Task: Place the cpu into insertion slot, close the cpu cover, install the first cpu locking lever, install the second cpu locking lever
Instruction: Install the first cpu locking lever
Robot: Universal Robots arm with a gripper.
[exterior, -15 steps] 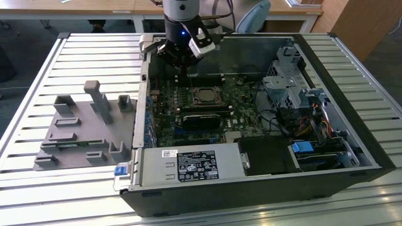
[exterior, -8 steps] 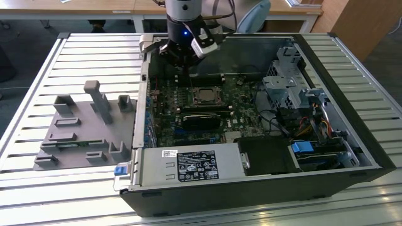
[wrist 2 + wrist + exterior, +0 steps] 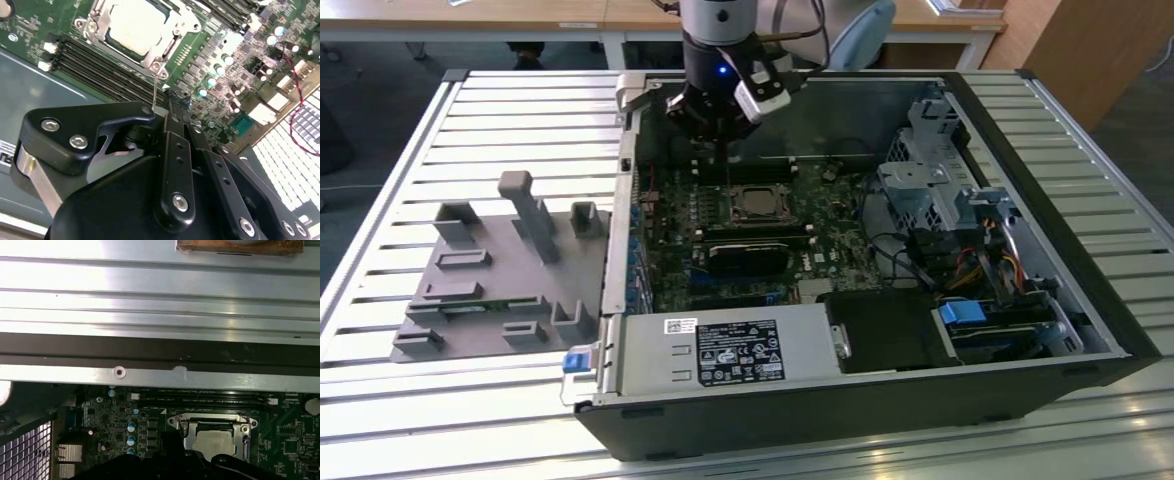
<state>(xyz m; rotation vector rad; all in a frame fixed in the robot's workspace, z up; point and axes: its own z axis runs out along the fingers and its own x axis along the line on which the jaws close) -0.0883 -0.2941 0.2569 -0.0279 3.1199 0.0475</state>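
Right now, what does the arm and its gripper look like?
Silver-grey cylindrical arm with a glowing blue light, black cables and a white-and-black box clipped at the wrist. The gripper is matte black, with angular linkage fingers joined by silver screws.

slatted metal table (image 3: 414,400) bears computer case (image 3: 854,400), grey fixture (image 3: 494,270).

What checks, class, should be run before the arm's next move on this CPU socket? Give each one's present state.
1. cpu seated in the slot: ok, its metal top lies inside the frame.
2. cover closed over the chip: ok, it looks flat in both wrist views.
3. Levers latched: cannot tell; a thin lever runs from the cover's corner toward the gripper.
4. gripper near that lever: ok; contact cannot tell.
5. gripper above the board, beside the socket: ok in the exterior view.
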